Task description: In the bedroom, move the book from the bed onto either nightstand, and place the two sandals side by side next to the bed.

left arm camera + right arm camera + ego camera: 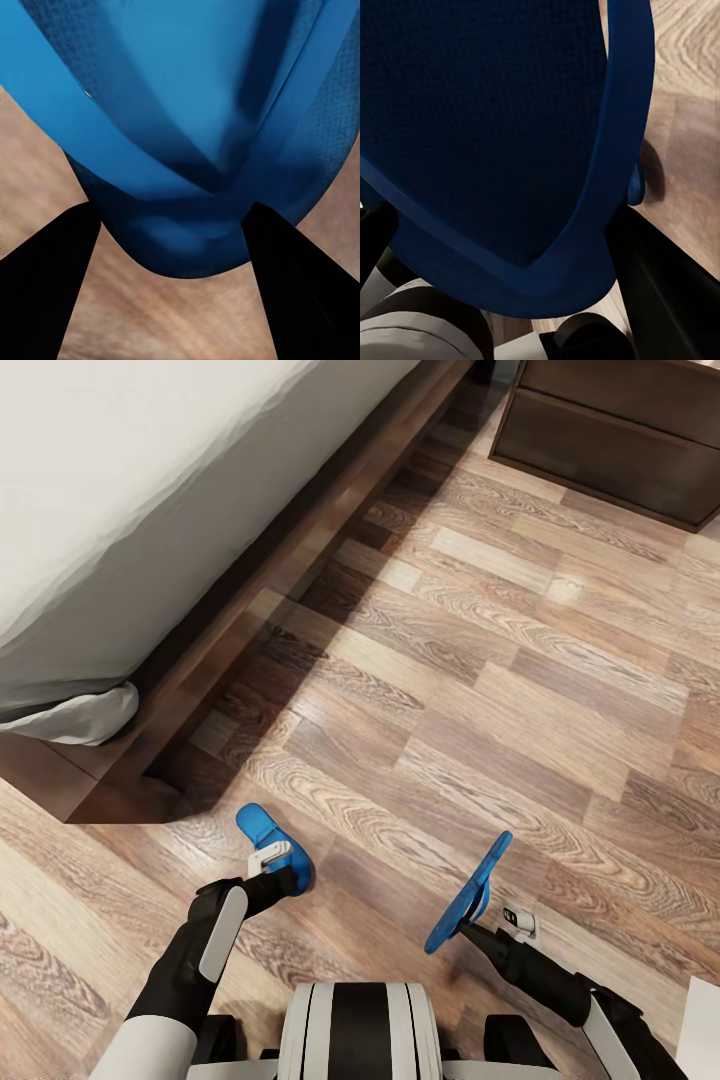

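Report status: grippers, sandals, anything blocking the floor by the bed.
Left gripper shut on one sandal. Right gripper shut on the other sandal, held on edge above the floor. Bed ahead-left, nightstand beyond.

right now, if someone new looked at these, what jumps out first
The two bright blue sandals, one in each gripper: the left gripper holds the left-hand sandal low over the wood floor, and the right gripper holds the right-hand sandal tilted up on edge. Next comes the bed, its pale mattress and dark frame at upper left, with a dark nightstand at upper right.
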{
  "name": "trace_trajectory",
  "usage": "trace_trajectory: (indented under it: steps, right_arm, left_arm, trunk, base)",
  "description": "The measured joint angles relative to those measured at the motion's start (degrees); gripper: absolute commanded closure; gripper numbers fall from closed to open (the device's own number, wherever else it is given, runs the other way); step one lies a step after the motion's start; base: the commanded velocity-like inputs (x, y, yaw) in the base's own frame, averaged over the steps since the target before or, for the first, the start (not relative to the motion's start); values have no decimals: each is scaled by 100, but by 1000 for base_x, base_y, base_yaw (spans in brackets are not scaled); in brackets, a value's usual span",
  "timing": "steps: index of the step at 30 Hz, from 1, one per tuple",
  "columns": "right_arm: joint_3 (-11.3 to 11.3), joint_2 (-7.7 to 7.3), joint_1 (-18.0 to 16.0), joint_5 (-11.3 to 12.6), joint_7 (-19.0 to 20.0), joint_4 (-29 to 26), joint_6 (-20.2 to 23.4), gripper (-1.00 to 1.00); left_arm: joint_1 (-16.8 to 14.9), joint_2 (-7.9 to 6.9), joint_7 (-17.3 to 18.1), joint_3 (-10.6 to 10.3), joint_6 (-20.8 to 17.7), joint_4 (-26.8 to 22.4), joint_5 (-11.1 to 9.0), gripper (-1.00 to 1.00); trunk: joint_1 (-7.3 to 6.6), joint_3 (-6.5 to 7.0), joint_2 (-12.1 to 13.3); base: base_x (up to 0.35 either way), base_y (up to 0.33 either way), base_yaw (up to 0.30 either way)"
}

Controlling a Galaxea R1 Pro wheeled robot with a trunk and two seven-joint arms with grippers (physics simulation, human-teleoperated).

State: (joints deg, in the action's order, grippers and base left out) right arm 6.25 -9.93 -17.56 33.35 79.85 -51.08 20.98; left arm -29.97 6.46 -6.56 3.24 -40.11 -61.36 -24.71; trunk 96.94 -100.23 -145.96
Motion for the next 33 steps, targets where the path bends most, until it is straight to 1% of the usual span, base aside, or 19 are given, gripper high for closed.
trace_trajectory:
  steps: [14, 15, 33]
  right_arm:
    - [0, 1, 0, 0, 0, 0, 0, 100]
    - [0, 1, 0, 0, 0, 0, 0, 100]
    - [0, 1, 0, 0, 0, 0, 0, 100]
  left_arm:
    - [0, 0, 0, 6, 5, -14, -5, 100]
    - [-1, 0, 0, 4, 5, -15, -6, -100]
    - [1, 0, 0, 2, -2, -18, 0, -100]
  trunk:
    - [0, 0, 0]
    - [0, 0, 0]
    - [0, 0, 0]
  base:
    - [0, 0, 0]
    - [0, 0, 0]
    - [0, 0, 0]
